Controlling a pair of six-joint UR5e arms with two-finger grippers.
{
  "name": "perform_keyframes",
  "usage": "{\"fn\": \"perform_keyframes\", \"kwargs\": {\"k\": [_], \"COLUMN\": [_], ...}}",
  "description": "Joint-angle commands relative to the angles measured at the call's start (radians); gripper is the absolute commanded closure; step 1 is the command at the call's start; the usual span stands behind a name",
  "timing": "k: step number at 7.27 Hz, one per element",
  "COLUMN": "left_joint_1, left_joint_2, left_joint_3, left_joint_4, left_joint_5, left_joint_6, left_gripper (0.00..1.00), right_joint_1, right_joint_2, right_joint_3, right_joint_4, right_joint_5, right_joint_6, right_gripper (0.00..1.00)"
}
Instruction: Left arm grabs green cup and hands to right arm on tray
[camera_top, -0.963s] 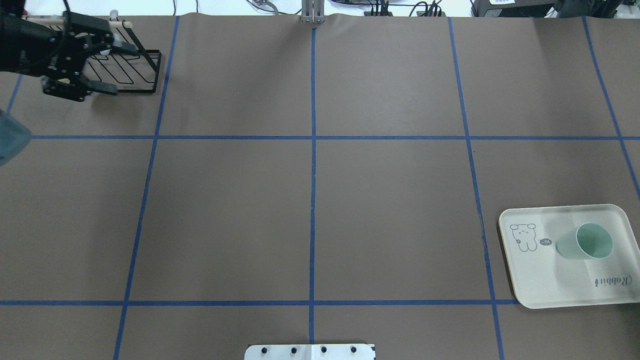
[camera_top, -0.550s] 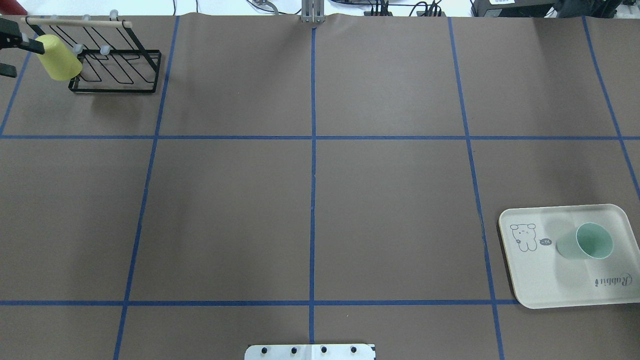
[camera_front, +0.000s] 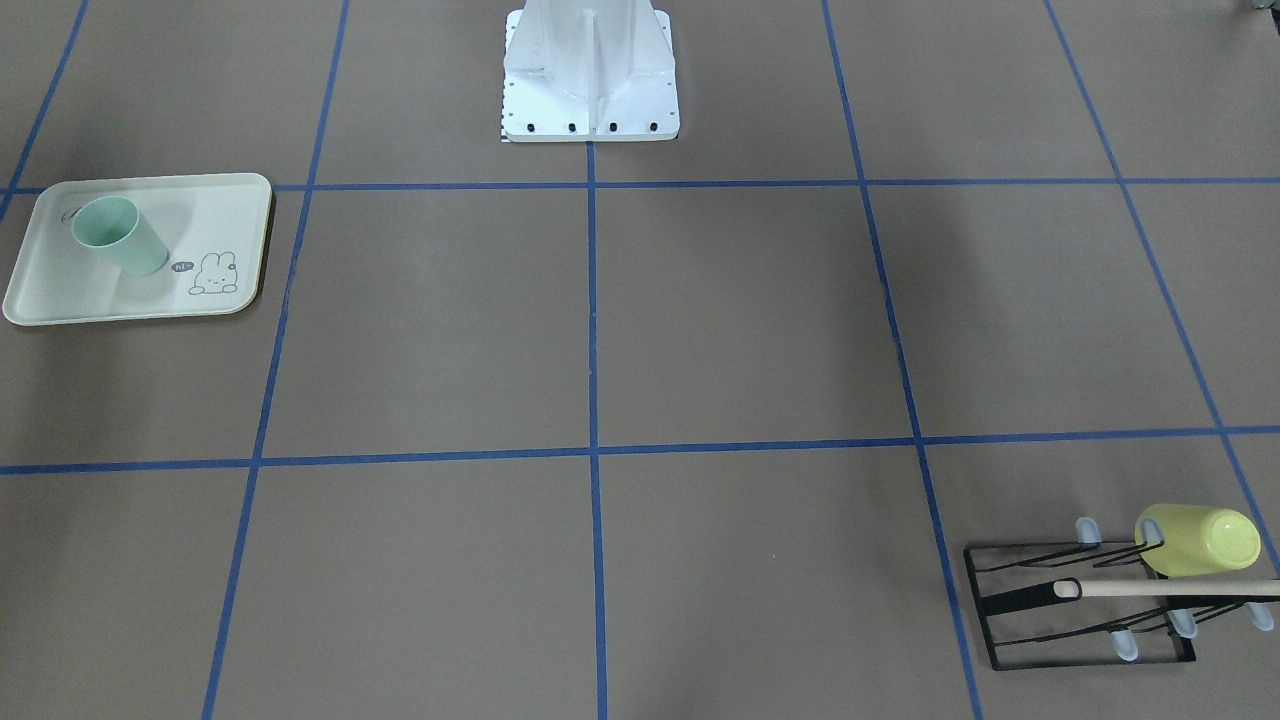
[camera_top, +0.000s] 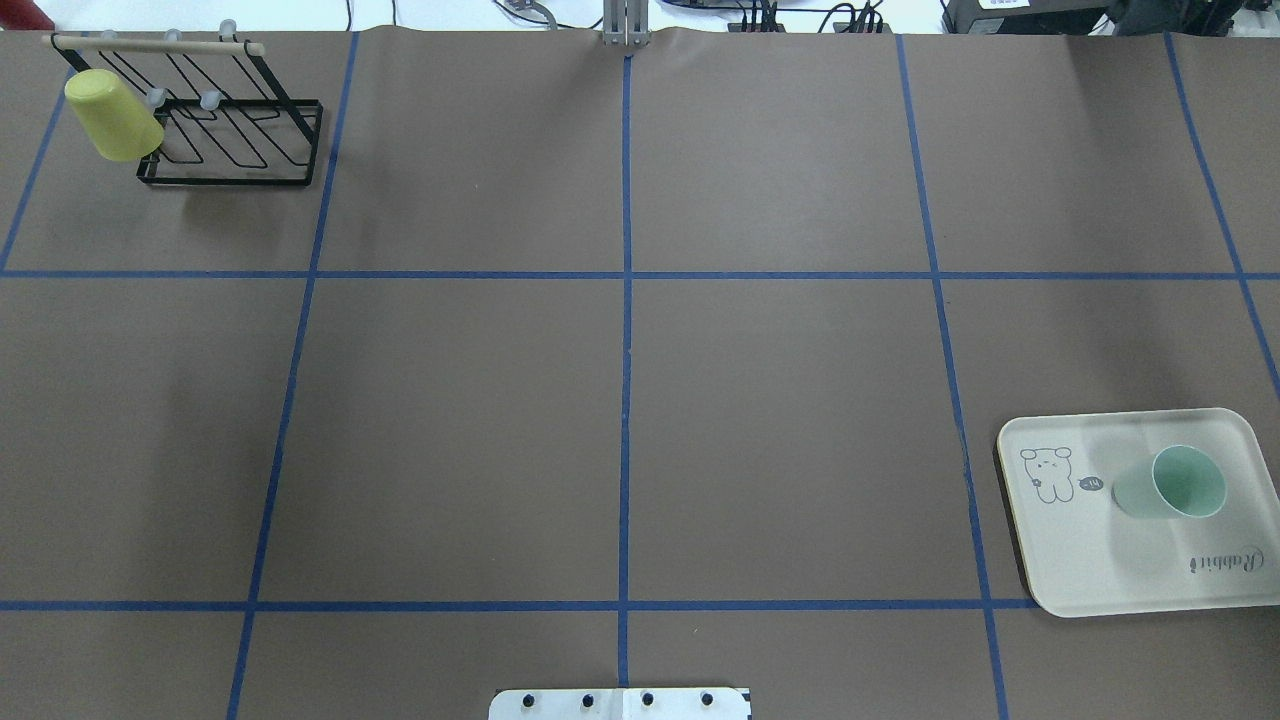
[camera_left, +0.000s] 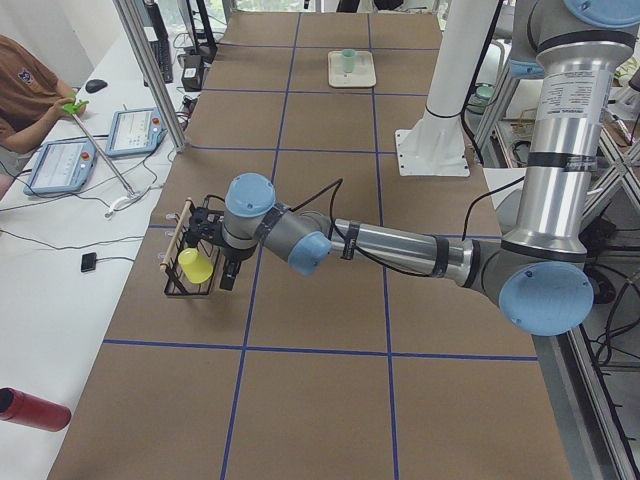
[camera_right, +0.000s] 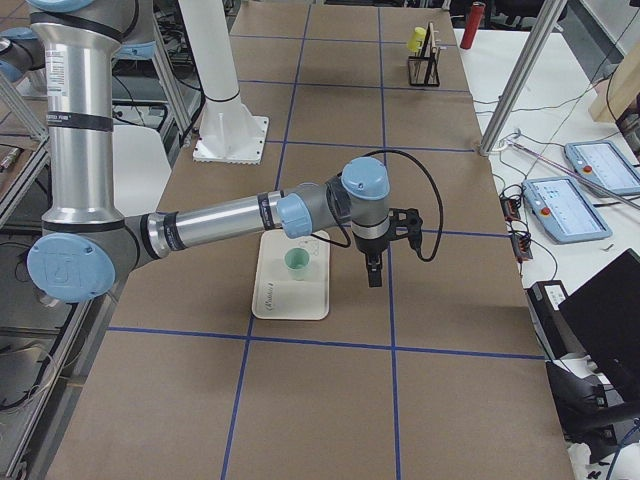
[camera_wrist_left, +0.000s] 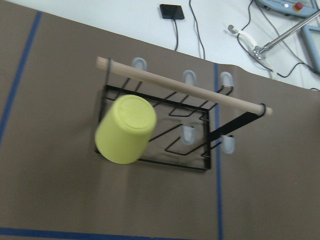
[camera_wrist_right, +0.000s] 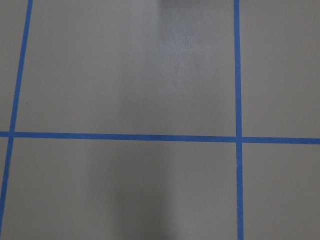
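Note:
The pale mint-green cup (camera_top: 1170, 485) stands upright on the cream tray (camera_top: 1100, 565) at the table's right front; it also shows in the front-facing view (camera_front: 120, 235) on the tray (camera_front: 140, 300) and in the exterior right view (camera_right: 297, 262). Neither gripper shows in the overhead or front-facing view. In the exterior left view my left gripper (camera_left: 222, 262) hovers beside the yellow-green cup (camera_left: 195, 265); I cannot tell if it is open. In the exterior right view my right gripper (camera_right: 374, 272) hangs just right of the tray (camera_right: 290, 300), apart from the cup; I cannot tell its state.
A black wire rack (camera_top: 240, 150) with a wooden bar stands at the far left corner, with the yellow-green cup (camera_top: 112, 118) hung on its peg, as the left wrist view shows (camera_wrist_left: 125, 130). The white robot base (camera_front: 590, 80) sits at the table's near middle edge.
My left gripper, which was over the rack a second ago, has drawn off to the left, out of the overhead view, uncovering the yellow-green cup. The green cup and tray have not moved.

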Motion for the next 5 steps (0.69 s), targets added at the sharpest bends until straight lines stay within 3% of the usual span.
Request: {"fn": "perform_keyframes", "kwargs": {"k": [1, 2, 3, 5], "left_joint_1": [-0.033, -0.034, -0.028, -0.027], "left_joint_2": [0.054, 0.079, 0.167, 0.196], "left_joint_3": [-0.031, -0.097, -0.198, -0.265], "left_joint_4": [0.211, 0.318, 0.371, 0.44], "left_joint_5": [0.07, 0.07, 0.068, 0.048], "left_joint_6": [0.287, 0.305, 0.305, 0.302], "left_gripper": [0.0, 0.0, 0.0, 0.0], "right_joint_1": [-0.025, -0.023, -0.023, -0.022], "right_joint_2": [0.011, 0.021, 0.027, 0.021], "right_joint_3": [-0.011, -0.007, -0.01, -0.005], "right_joint_4": [-0.033, -0.075, -0.105, -0.16], "right_joint_5": [-0.024, -0.018, -0.018, -0.003], "right_joint_6": [-0.014, -0.024, -0.046, -0.105], "right_gripper": [0.0, 0.0, 0.0, 0.0]}}
